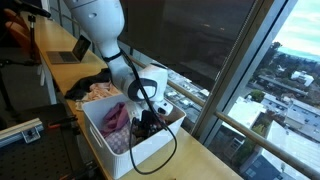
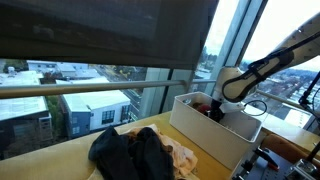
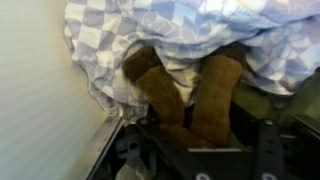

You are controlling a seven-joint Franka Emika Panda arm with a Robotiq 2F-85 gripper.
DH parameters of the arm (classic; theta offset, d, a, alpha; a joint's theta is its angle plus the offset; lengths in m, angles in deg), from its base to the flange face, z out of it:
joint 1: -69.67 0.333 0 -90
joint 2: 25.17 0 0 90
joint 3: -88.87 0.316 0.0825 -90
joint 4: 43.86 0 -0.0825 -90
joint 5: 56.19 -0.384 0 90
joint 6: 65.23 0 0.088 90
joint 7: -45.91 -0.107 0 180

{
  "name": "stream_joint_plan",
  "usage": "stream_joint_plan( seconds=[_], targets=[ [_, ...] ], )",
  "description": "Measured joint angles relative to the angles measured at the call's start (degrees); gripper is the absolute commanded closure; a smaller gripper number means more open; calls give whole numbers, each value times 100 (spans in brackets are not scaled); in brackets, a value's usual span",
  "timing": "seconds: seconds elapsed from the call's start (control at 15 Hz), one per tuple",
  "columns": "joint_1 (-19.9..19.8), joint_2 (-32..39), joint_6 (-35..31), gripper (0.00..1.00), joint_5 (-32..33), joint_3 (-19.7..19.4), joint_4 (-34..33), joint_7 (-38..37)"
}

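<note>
Wrist view: the claw (image 3: 183, 68) stands partly open, fingers (image 3: 160, 90) around a brown fuzzy thing (image 3: 200, 30) lying in the white basket (image 1: 140, 150); nothing gripped or lifted yet, other clothes (image 2: 130, 155) lie on the bench (image 2: 50, 160)

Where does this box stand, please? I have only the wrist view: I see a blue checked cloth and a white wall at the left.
Observer: The white box stands on a wooden table, beside a big window.
Operator: Is there something more in the box than the checked cloth?
Observer: Yes, a pink cloth lies in it too.
Operator: And outside the box, on the table?
Observer: A heap of dark clothes lies there, next to the box.
</note>
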Motion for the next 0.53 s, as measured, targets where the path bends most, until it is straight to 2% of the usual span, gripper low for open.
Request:
stream_joint_plan(
  seconds=[0.33, 0.47, 0.53],
  targets=[
    [98, -348, 53, 98, -76, 68, 177, 102],
    [148, -607, 171, 95, -94, 114, 284, 132],
    [181, -757, 264, 97, -94, 142, 328, 139]
  ],
)
